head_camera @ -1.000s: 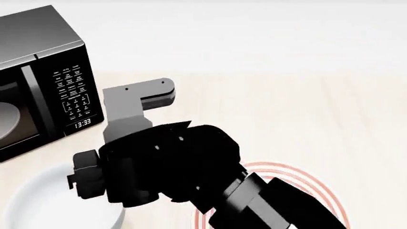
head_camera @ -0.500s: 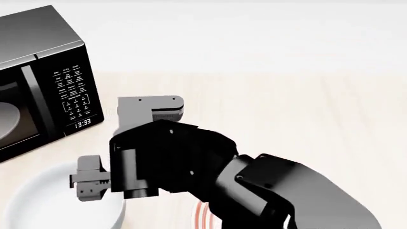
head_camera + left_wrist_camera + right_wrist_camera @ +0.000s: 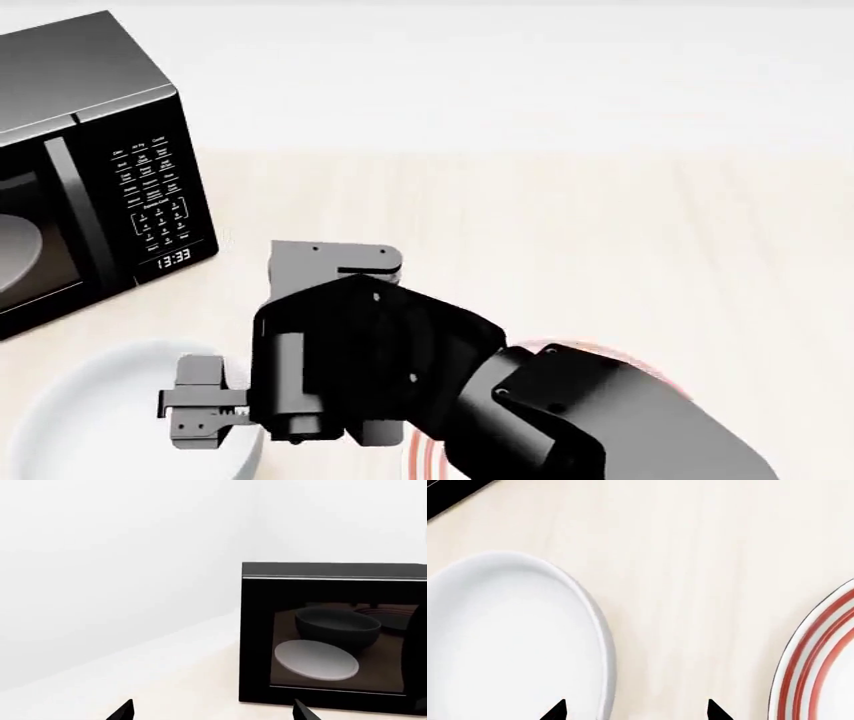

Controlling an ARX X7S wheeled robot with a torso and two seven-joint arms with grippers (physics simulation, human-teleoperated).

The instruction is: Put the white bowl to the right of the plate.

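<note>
Right arm (image 3: 441, 390): lower in the head view than a second ago, now covering less of the plate (image 3: 567, 352) and overlapping the white bowl's (image 3: 94, 420) right edge. Right claw (image 3: 635, 711): tips spread, nothing between them, straddling the bowl's rim above bare pale wood tabletop (image 3: 694, 570). White bowl: front left, unmoved, left of the red-ringed plate, near but apart. Left claw (image 3: 212, 711): tips parted, empty, facing the black microwave (image 3: 332, 635) with its grey dish (image 3: 317, 659). Room: plain white walls.
</note>
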